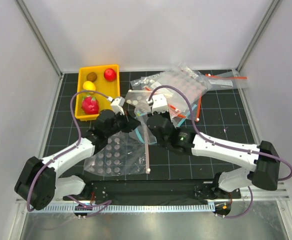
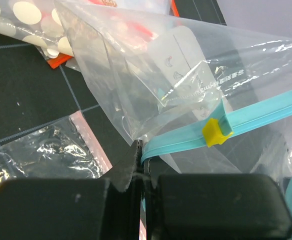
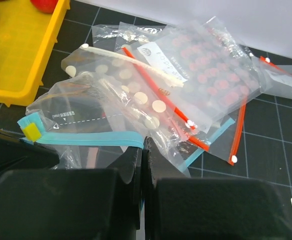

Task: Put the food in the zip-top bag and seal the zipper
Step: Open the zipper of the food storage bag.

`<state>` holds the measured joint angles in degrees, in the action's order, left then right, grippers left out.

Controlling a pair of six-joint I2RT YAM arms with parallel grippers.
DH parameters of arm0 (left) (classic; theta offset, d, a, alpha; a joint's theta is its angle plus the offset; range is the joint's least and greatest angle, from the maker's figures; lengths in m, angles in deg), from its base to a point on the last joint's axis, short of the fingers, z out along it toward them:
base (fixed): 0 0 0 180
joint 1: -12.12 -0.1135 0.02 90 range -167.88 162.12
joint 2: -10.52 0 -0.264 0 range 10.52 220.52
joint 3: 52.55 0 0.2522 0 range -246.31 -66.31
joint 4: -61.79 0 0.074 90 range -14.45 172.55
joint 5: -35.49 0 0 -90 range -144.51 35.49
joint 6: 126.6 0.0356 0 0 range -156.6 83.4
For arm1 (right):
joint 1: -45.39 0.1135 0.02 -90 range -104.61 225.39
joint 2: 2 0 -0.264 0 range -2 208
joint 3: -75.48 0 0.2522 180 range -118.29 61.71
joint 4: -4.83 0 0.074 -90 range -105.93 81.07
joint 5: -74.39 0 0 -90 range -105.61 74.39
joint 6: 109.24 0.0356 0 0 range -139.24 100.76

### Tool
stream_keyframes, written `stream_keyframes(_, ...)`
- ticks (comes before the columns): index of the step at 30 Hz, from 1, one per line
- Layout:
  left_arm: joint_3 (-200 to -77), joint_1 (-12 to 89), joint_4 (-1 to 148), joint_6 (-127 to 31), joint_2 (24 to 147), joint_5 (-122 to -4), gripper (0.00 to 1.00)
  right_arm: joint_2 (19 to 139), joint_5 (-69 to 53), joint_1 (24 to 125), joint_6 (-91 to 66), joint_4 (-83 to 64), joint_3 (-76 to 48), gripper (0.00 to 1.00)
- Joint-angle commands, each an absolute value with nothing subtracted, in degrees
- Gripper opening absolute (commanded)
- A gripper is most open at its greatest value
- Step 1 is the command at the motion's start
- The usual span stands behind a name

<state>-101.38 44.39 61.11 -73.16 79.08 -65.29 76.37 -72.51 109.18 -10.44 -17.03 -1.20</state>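
Observation:
The food lies in a yellow bin (image 1: 114,90) at the back left: a brown kiwi (image 1: 91,76), a red ball (image 1: 110,74), a yellow lemon (image 1: 89,86) and a pink-red fruit with green leaves (image 1: 90,105). The clear zip-top bag (image 2: 151,65) hangs between my grippers, and it also shows in the right wrist view (image 3: 81,107). My left gripper (image 2: 141,150) is shut on one end of its light-blue zipper (image 2: 266,112), near a yellow slider (image 2: 217,132). My right gripper (image 3: 143,142) is shut on the zipper (image 3: 86,140) further along. In the top view the left gripper (image 1: 127,121) and the right gripper (image 1: 147,119) are close together at mid-table.
A white-dotted bag with a pale pink strip (image 1: 113,157) lies flat in front of the left arm. A pile of other bags with red-orange strips (image 1: 186,90) lies at the back right, and it also shows in the right wrist view (image 3: 206,75). White walls enclose the table.

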Motion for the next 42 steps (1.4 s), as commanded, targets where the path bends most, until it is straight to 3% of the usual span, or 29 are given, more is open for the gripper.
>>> stream_keyframes(1,-102.88,43.67,62.89,-70.97,79.78,-65.49,0.05,75.16,-80.91,108.94,-13.09,-12.00,-0.68,0.01)
stream_keyframes(7,-101.91,45.52,63.24,-68.16,74.34,-63.92,0.16,84.74,-93.11,112.53,-18.25,-14.92,-7.54,0.01)
stream_keyframes(11,-102.17,46.66,68.41,-67.19,71.87,-55.41,0.28,90.10,-95.33,112.72,-18.54,-14.64,-9.92,0.01)
stream_keyframes(17,-105.07,46.66,74.84,-67.36,73.62,-49.94,0.39,91.87,-92.25,112.19,-16.52,-14.90,-10.09,0.01)
stream_keyframes(26,-103.76,47.01,67.74,-69.03,76.36,-57.05,0.52,90.20,-85.66,112.19,-11.16,-16.84,-9.39,0.01)
stream_keyframes(31,-99.19,47.01,63.33,-70.97,69.35,-55.66,0.75,88.88,-81.79,112.19,-7.83,-16.66,-8.25,0.01)
stream_keyframes(34,-96.38,47.01,62.28,-72.28,65.47,-53.12,0.82,88.09,-80.12,112.19,-5.54,-16.93,-7.72,0.01)
stream_keyframes(42,-93.03,46.93,57.10,-73.78,61.58,-53.89,0.87,85.54,-77.31,112.19,-1.05,-16.05,-5.70,0.01)
